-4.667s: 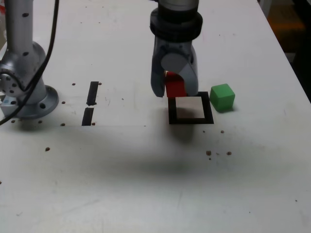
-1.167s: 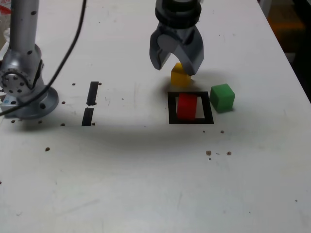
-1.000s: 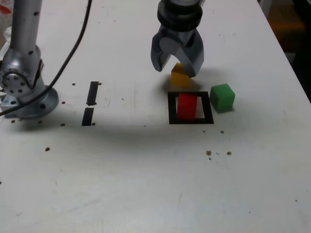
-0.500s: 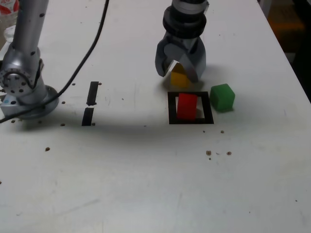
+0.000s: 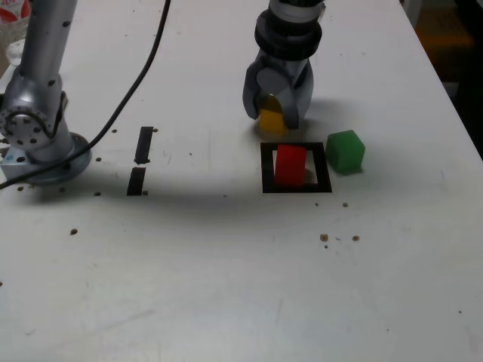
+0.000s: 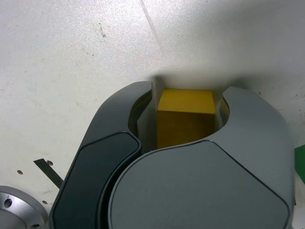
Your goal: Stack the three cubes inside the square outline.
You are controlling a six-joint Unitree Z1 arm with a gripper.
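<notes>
My pincer (image 5: 273,121) clamped on yellow cube (image 6: 183,117).
Cube sits just behind the outline (image 5: 267,167); red cube (image 5: 290,165) inside it, green cube (image 5: 346,151) just beside it.

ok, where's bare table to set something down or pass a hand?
Free: the wide white tabletop nearer the camera than the black square outline, and the stretch between the two short black bars and the outline. Crowded: the outline with the small red cube, the green cube, and the pincer on the yellow cube.
</notes>
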